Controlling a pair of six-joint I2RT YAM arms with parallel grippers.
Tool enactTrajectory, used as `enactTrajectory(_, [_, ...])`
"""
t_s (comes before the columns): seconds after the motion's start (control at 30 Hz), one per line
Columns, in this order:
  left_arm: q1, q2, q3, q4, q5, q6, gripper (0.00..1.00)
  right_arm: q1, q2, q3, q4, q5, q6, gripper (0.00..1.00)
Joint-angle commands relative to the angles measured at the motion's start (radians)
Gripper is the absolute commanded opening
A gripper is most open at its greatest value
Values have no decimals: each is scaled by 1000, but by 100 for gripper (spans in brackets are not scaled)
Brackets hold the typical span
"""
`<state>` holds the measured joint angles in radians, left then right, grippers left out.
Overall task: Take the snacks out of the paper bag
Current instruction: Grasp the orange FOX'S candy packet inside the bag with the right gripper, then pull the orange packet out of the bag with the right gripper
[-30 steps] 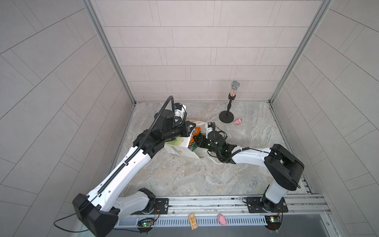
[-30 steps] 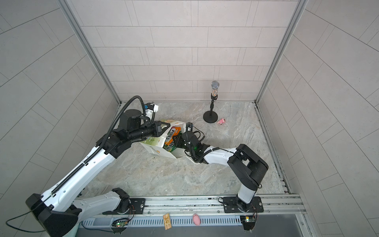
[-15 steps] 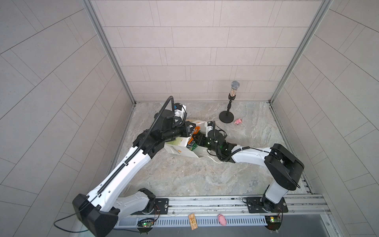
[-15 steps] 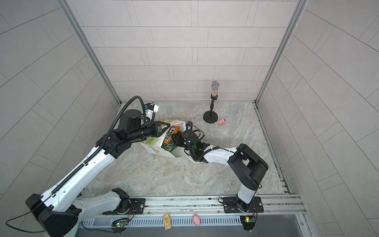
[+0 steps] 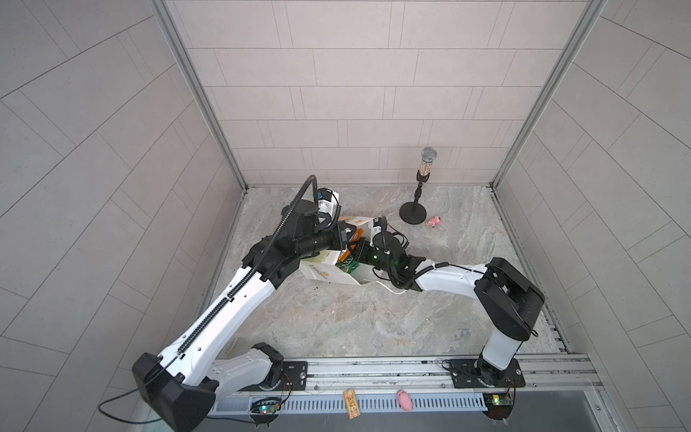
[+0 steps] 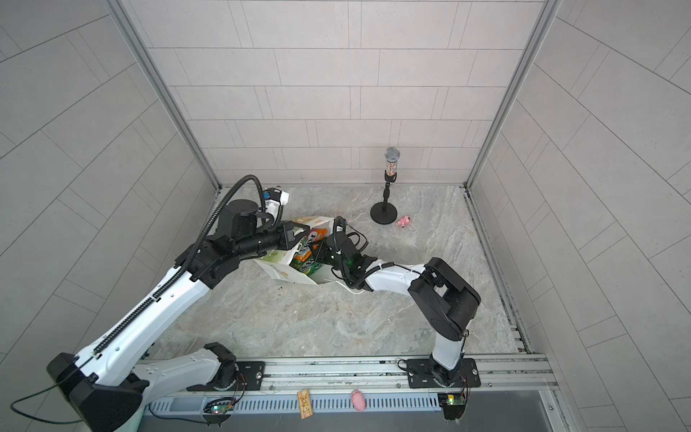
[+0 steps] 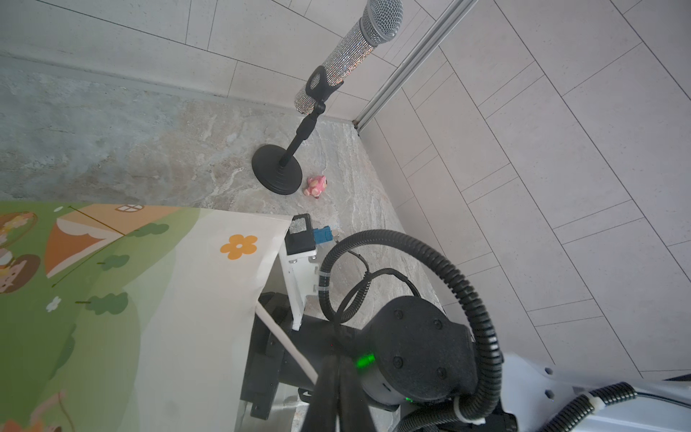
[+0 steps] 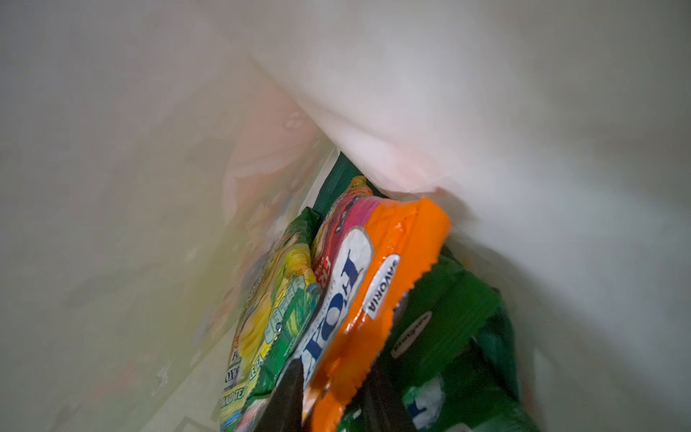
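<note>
Three packets show inside the paper bag (image 8: 112,187) in the right wrist view: an orange packet (image 8: 377,269) in the middle, a yellow-green packet (image 8: 276,310) against one face of it, and a dark green packet (image 8: 448,310) against the other. In both top views the bag (image 5: 325,271) lies on its side on the table (image 5: 374,318), with its mouth turned toward the right arm.

The orange packet's long axis runs straight away from the right gripper (image 8: 336,370), deeper into the bag, and its near end sits between the two dark fingers (image 8: 288,392). A pull back along that length, out through the mouth, looks like what the next move calls for. The right arm is the nearer one, since its gripper (image 6: 321,254) is already inside the opening.

Those fingers stand a little apart, one on each face of the orange packet, and appear clamped on it, though the view is blurred. The left gripper (image 7: 334,374) is pinched fully together on the bag's white cord handle (image 7: 284,336), at the edge of the mouth, and looks placed to steady the bag against that pull.
</note>
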<state>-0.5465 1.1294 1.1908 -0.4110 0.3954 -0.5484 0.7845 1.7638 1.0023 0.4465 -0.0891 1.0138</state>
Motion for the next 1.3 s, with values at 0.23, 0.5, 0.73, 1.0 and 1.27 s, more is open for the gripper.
enactTrajectory(0.23, [-21, -28, 15, 21, 54, 15, 0, -11, 69, 68, -51, -18, 14, 28])
enactTrajectory(0.5, [-22, -28, 20, 6, 28, 24, 0, -11, 87, 90, -57, -43, 8, 18])
enactTrajectory(0.73, [-21, -37, 17, -18, -74, 25, 0, -13, -1, 51, -97, -36, -62, 0])
enactTrajectory(1.0, [-22, -48, 9, -41, -171, 21, 0, -30, -106, -15, -134, -38, -113, 0])
enactTrajectory(1.27, [-21, -43, 6, -43, -205, 10, 0, -65, -208, -79, -155, -110, -171, 0])
